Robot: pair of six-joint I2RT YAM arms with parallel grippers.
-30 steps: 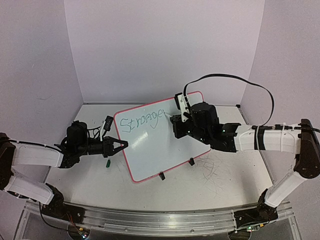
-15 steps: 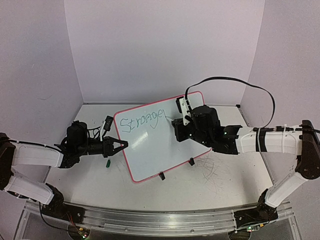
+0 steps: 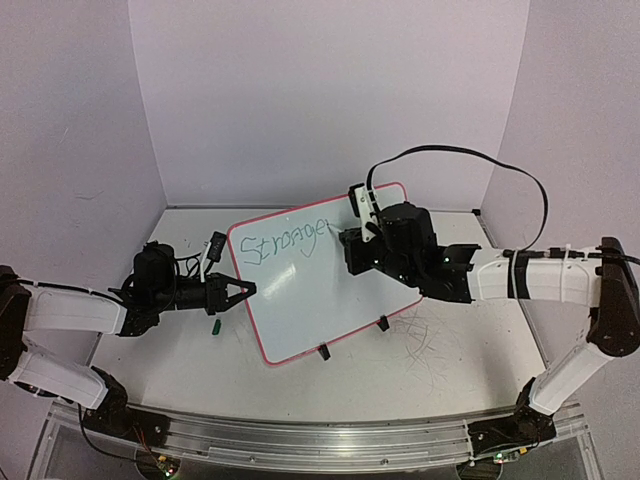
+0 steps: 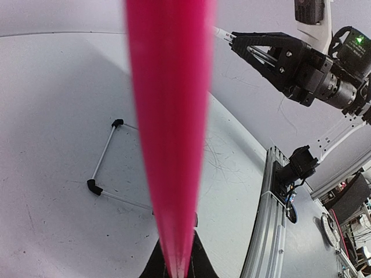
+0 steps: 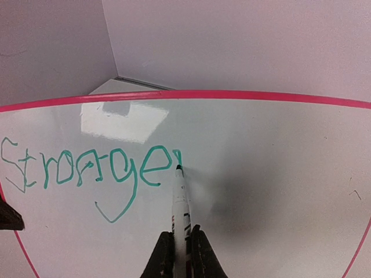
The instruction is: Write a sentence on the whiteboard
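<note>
One green cursive word of sentence (image 5: 87, 171) on glossy pink-rimmed whiteboard (image 5: 272, 168). Right gripper (image 5: 179, 246) clamped on slim white marker (image 5: 181, 202), left gripper (image 4: 177, 267) on rim (image 4: 168, 145): light pressure, board steady.

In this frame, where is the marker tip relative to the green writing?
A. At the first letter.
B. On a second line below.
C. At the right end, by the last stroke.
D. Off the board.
C: the right wrist view shows the marker tip at the whiteboard, beside the last stroke of the green writing.
</note>
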